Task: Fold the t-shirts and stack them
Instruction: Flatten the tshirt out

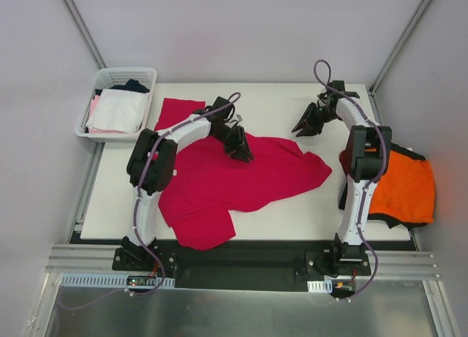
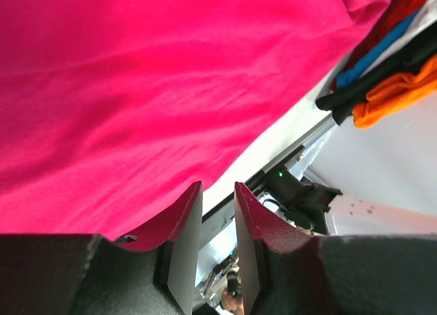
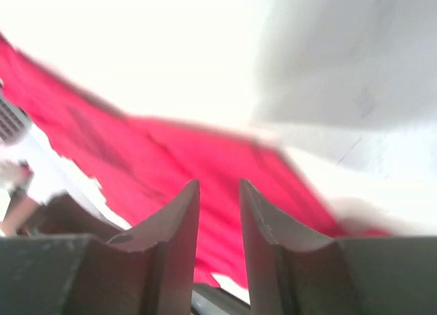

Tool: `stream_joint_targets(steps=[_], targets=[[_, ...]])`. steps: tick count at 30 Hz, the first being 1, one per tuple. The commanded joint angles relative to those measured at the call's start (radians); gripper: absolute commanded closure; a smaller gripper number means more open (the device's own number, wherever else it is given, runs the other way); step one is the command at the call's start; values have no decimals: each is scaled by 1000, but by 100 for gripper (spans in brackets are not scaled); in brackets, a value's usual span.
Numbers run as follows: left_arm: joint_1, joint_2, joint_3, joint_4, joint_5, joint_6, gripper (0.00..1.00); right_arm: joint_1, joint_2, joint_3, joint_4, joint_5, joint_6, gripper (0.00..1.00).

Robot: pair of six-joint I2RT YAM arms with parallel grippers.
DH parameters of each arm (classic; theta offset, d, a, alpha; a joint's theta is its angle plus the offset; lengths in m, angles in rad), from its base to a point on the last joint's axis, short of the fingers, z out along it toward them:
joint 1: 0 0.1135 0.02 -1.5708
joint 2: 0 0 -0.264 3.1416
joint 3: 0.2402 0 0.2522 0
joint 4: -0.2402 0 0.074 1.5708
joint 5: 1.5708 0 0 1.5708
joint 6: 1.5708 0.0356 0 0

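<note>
A crimson t-shirt (image 1: 219,183) lies crumpled and partly spread across the white table (image 1: 278,103). My left gripper (image 1: 241,148) hovers over its upper middle, jaws a little apart and empty. In the left wrist view the crimson cloth (image 2: 136,89) fills the frame above the left gripper (image 2: 217,185). My right gripper (image 1: 303,126) hangs over bare table at the back right, open and empty. Its blurred wrist view shows the crimson shirt (image 3: 191,165) beyond the right gripper (image 3: 218,182). An orange t-shirt (image 1: 409,187) lies over a black one (image 1: 391,221) at the table's right edge.
A white mesh basket (image 1: 110,77) with white, pink and dark garments stands off the table's back left corner. In the left wrist view, blue cloth (image 2: 372,55) shows beside the black cloth (image 2: 369,83) and orange cloth (image 2: 399,93). Grey walls close in on both sides.
</note>
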State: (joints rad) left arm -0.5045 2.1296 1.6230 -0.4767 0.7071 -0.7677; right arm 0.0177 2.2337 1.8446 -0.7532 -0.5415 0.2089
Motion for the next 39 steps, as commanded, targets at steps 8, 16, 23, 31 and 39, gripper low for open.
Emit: stream_joint_targets(steps=[8,16,23,31,39], targets=[[1,-86,-29,-7,60,21,74,-73,133,154,18,-40,11,64],[15,-105,-64,-8,60,39,75,-52,75,18,69,-67,15,64],[21,-96,-61,-8,57,51,75,-27,-5,-107,103,-89,24,64],[21,-121,-87,-8,42,68,75,30,44,-76,112,-112,47,64],[23,-171,-164,-8,3,91,75,65,83,-16,163,-101,113,99]])
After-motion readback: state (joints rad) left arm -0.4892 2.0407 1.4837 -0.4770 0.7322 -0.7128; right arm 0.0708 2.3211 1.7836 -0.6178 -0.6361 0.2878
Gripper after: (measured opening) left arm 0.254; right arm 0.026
